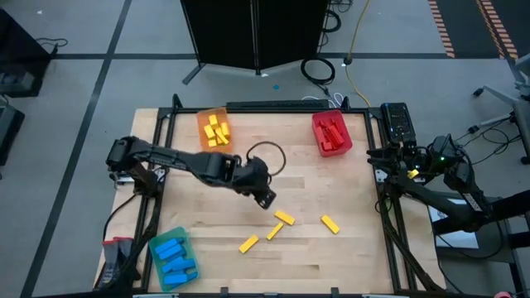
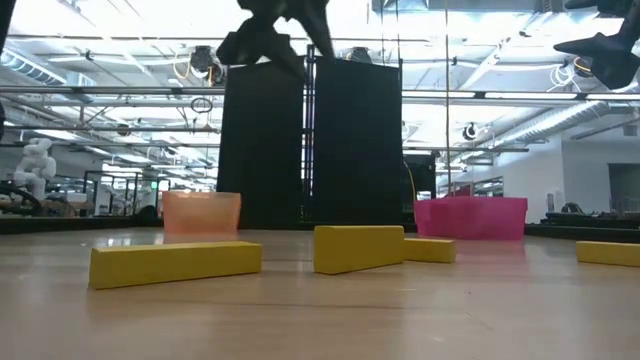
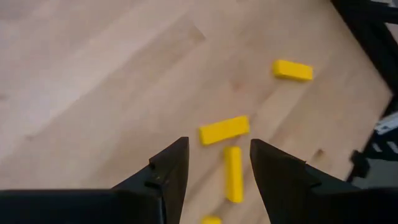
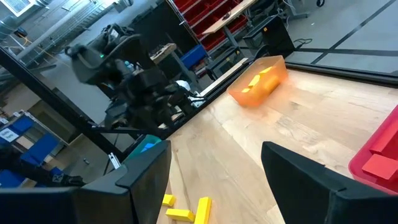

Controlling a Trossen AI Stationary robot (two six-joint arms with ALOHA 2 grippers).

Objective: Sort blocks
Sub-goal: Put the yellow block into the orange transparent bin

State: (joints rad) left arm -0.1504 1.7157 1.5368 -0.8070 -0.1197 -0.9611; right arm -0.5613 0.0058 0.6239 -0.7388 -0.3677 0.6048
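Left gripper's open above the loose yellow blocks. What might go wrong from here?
1. Two small yellow rectangular blocks lie close, at an angle, under the open left gripper; descending could nudge one or catch both.
2. The full orange plastic tray sits across the wooden table, so a loosely gripped block may drop en route.

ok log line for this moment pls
left gripper: open, empty, above yellow blocks | right gripper: open, parked table's right edge | loose: four yellow blocks

Yellow blocks (image 2: 176, 263) on wooden table (image 2: 330, 320)
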